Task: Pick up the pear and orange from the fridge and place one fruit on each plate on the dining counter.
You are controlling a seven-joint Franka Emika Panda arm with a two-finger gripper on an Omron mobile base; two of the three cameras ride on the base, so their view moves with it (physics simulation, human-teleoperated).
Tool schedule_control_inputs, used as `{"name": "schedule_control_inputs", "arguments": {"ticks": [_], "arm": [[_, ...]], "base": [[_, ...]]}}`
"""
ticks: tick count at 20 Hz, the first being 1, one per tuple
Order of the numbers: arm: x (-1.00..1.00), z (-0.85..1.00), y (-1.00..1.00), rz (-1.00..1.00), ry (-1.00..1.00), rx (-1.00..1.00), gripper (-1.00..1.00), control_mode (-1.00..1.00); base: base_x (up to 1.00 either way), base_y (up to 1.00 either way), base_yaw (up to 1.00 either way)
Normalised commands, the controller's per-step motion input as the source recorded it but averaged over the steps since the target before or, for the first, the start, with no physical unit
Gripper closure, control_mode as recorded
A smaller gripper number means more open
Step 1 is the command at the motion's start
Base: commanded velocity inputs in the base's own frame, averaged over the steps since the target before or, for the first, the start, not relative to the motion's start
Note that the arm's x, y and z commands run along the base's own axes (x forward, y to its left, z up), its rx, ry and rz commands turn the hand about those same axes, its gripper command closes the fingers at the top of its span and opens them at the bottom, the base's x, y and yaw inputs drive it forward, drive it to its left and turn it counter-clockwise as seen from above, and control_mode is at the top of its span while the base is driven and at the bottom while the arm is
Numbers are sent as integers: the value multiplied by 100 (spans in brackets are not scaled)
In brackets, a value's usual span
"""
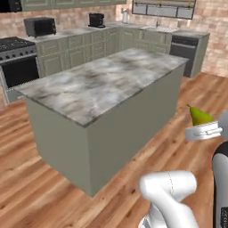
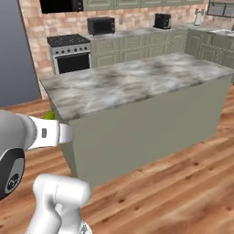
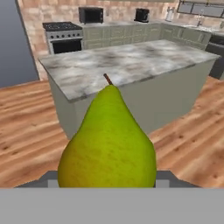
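My gripper is shut on the pear, a yellow-green fruit held with its pointed stem end up, out over the wood floor. In the hand view the pear fills the lower middle, with a counter behind it. That counter is a long island with a grey-white marbled top and plain olive-grey sides, and it stands to the left of the gripper in the left base view. A sliver of the pear peeks past the arm near the counter's left corner. The orange, the plates and the fridge are out of view.
Behind the island a row of pale green cabinets carries a microwave and a small black appliance. A stove stands at the left and a dishwasher at the back right. Wood floor surrounds the island.
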Motion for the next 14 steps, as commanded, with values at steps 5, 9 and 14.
{"name": "schedule_control_inputs", "arguments": {"ticks": [5, 9, 14], "arm": [[0, 0, 0, 0, 0, 0, 100, 100], [0, 0, 0, 0, 0, 0, 100, 100], [0, 0, 0, 0, 0, 0, 100, 100]], "base": [[2, -49, -63], [31, -63, -53], [53, -69, -47]]}}
